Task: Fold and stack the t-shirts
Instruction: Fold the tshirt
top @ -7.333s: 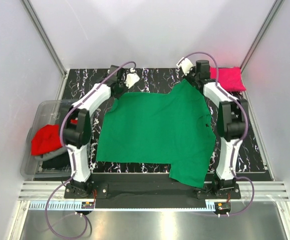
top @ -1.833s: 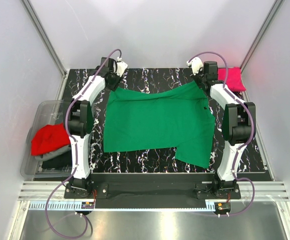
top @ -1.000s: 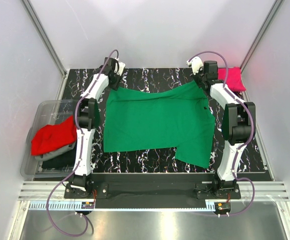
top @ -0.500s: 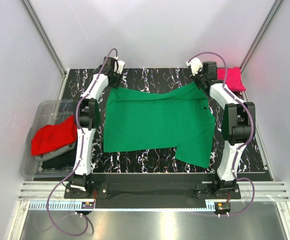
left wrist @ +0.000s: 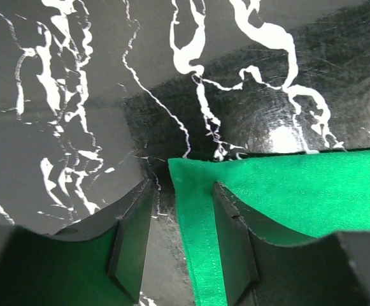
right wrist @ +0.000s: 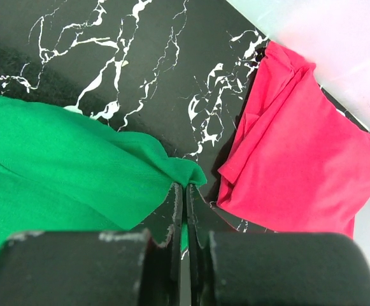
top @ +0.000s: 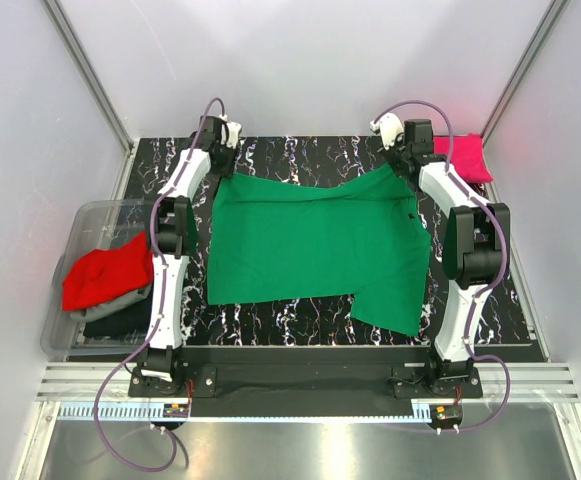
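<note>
A bright green t-shirt (top: 315,240) lies spread flat on the black marbled table (top: 300,320). My left gripper (top: 223,137) is at its far left corner, open. In the left wrist view the green hem (left wrist: 194,223) runs between the fingers of the left gripper (left wrist: 181,191), with one finger (left wrist: 232,236) resting on the cloth. My right gripper (top: 404,158) is shut on the far right corner of the green t-shirt (right wrist: 64,159); a pinch of green shows between the shut jaws of the right gripper (right wrist: 185,188). A folded magenta-pink t-shirt (top: 462,155) lies just right of it.
A clear plastic bin (top: 82,225) hangs off the table's left side, holding a red t-shirt (top: 105,270) over grey (top: 138,293) and black (top: 110,322) ones. White walls close in the far and side edges. The pink t-shirt (right wrist: 293,159) lies close to the right fingers.
In the last second the left wrist has shifted slightly left at the far corner. The green shirt has been drawn back from the near edge since the earliest frame. The right arm holds still.
</note>
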You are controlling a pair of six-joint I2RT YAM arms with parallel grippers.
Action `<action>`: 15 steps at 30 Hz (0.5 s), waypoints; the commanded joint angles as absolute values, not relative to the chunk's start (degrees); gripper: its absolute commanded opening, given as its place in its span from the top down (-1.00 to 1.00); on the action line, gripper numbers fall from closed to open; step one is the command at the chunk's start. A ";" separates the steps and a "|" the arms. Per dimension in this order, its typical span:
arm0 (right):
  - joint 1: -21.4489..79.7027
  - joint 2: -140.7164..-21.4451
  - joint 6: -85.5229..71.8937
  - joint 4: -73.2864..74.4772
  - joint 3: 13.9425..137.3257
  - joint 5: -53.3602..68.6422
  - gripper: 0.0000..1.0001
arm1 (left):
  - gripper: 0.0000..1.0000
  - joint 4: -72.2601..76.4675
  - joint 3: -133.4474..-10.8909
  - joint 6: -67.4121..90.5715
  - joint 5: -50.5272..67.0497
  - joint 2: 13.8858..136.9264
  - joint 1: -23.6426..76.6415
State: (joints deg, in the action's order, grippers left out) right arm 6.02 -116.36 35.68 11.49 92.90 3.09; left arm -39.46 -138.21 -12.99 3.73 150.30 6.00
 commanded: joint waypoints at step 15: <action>7.38 -116.10 35.95 13.80 97.73 3.43 1.00 | 0.99 -40.87 -140.71 -7.30 13.10 151.70 3.25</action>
State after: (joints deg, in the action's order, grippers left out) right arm 6.76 -116.46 35.73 14.39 95.13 3.07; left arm -40.58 -138.69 -7.94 11.97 150.95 3.70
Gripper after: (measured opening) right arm 0.054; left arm 0.066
